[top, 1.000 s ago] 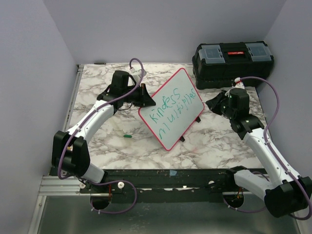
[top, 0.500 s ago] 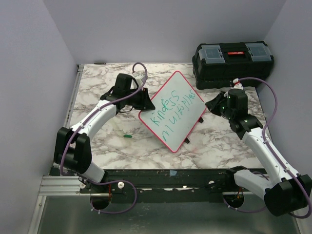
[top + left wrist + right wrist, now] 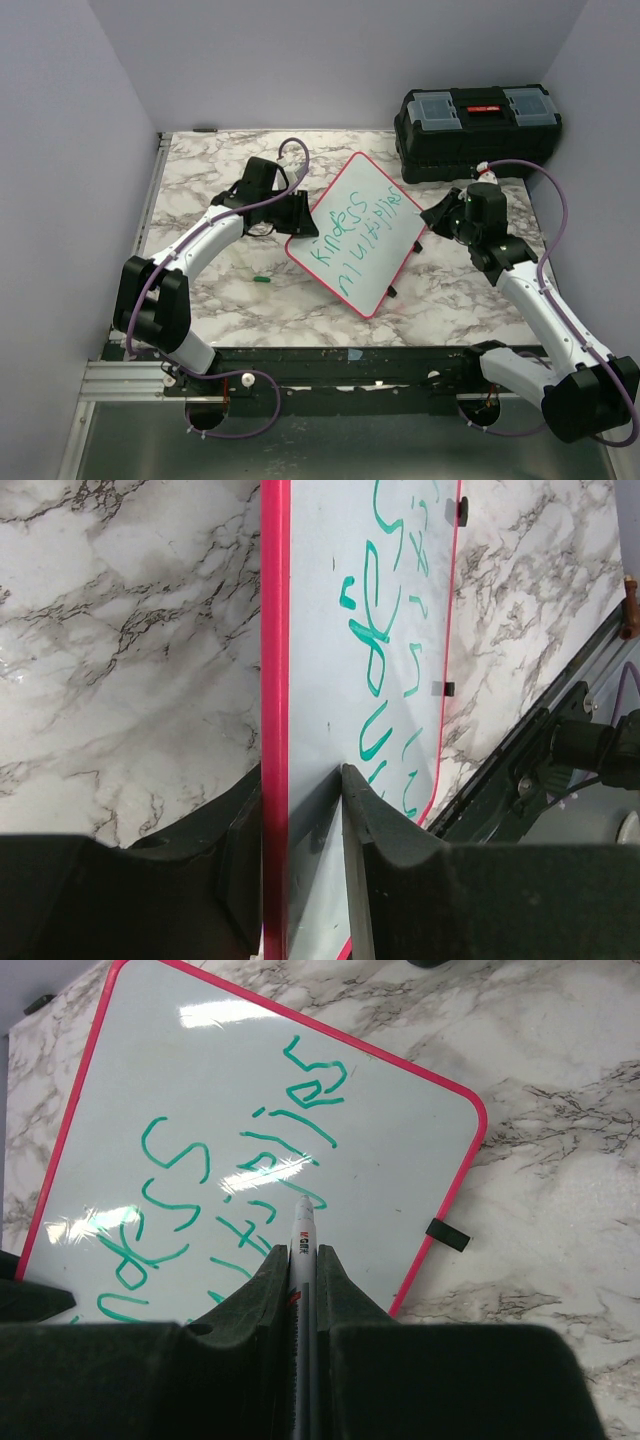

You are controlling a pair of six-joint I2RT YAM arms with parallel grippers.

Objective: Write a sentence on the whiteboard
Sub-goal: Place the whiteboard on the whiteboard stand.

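A whiteboard (image 3: 365, 232) with a pink rim sits at the middle of the marble-patterned table (image 3: 200, 165), turned corner-on like a diamond in the overhead view, between the two robot arms. The sentence (image 3: 362, 228) runs across it in green marker on two lines: the upper reads "Kindess" and the lower is a scribbly word that is hard to make out. The left gripper (image 3: 300, 780) is opening at the board's left edge, with one finger outside the pink rim and the other over the written face. The right gripper (image 3: 302, 1252) is closed tight around a marker (image 3: 303, 1222), whose white barrel pokes out between the fingers and points at the board near the end of the lower line. Whether the tip touches the surface cannot be told. A small black tab (image 3: 446, 1234) sticks out from the board's rim on the right arm's side. A black toolbox (image 3: 478, 118) stands at the far right corner of the table, well apart from the board, and a small green object (image 3: 261, 279) lies on the marble near the left arm.
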